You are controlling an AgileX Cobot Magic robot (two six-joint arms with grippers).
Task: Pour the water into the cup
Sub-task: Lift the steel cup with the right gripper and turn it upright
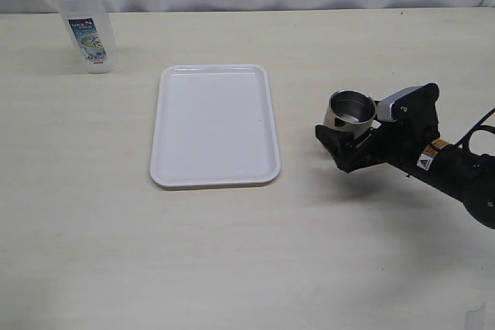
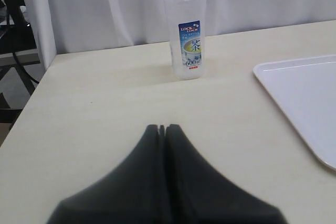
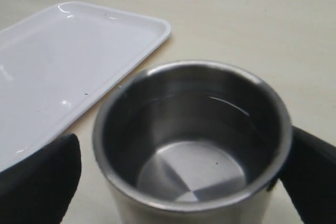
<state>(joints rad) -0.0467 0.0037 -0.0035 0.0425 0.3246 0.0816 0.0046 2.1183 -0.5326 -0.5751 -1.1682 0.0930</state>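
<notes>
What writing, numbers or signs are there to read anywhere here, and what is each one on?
"LOCK" "LOCK": white on the blue band atop the label of the clear jug.
"茶": large character mid-label.
"600ml": under it, only just legible.
Red mark at the label's foot: too small to read.
Warning triangle sticker on the right arm: a sign, no legible words.
Steel cup and white tray: no text.

Left pincer [image 2: 164,129]: jaws fully closed, tips touching. Right pincer [image 3: 178,179]: jaws spread wide; right arm [image 1: 456,168] extended low, near horizontal.
</notes>
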